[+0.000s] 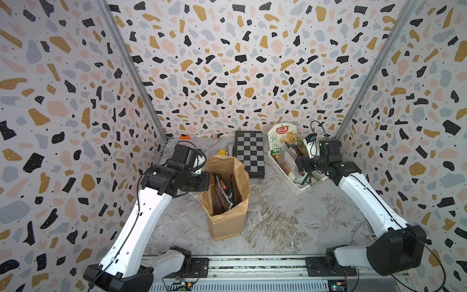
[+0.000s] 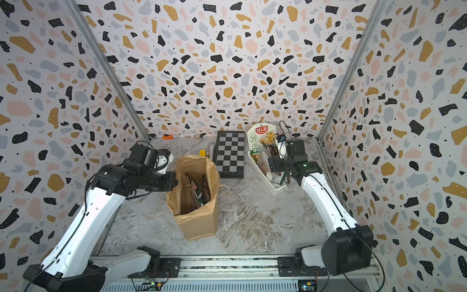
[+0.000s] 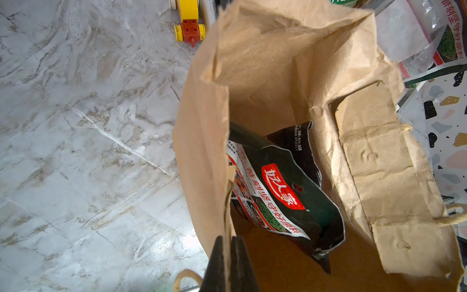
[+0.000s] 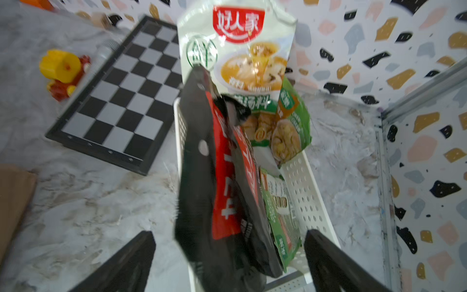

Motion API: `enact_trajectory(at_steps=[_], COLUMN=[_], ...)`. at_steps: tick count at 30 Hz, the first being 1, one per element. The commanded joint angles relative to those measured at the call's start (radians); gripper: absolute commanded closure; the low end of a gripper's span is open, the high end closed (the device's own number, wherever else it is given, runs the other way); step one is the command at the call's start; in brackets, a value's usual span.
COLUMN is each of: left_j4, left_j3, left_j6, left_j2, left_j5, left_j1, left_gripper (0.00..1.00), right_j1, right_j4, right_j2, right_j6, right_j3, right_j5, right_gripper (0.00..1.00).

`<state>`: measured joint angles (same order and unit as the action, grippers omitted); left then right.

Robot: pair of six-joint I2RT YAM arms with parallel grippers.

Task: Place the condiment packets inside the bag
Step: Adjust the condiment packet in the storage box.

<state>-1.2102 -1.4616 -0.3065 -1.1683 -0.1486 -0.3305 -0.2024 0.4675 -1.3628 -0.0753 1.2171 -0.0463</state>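
Left tool (image 3: 228, 242) clamping bag (image 3: 265, 63) rim, 好人家 packet (image 3: 290, 192) inside, right tool (image 4: 230, 232) spread

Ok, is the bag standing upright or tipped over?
Upright. The bag stands on its base, mouth open, with the left fingers pinching its rim.

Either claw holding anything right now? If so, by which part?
Left claw pinches the bag by its top rim. Right claw is open, a black-and-red packet loose between its jaws; nothing held.
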Motion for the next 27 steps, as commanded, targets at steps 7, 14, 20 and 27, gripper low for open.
enact_trajectory(at_steps=[7,14,20,27], left_j4=[0.038,0.041,0.044,0.049], left_j3=[0.014,0.021,0.027,0.021], left_j6=[0.007,0.01,0.007,0.003], left_j2=[-0.02,-0.022,-0.044,-0.058], left_j5=[0.001,0.002,-0.013,-0.013], left_j1=[-0.005,-0.005,-0.005,-0.005], left_gripper=[1.0,1.0,1.0,1.0], right_j1=[0.058,0.219,0.285,0.285], right_j4=[-0.038,-0.241,-0.315,-0.478], right_j2=[0.173,0.274,0.228,0.108], right_j6=[-0.093,0.071,0.12,0.052], right_j3=[-0.145,-0.428,-0.526,-0.494], right_j5=[-0.12,-0.214,-0.235,-0.259], right_gripper=[0.01,0.04,0.15,0.26])
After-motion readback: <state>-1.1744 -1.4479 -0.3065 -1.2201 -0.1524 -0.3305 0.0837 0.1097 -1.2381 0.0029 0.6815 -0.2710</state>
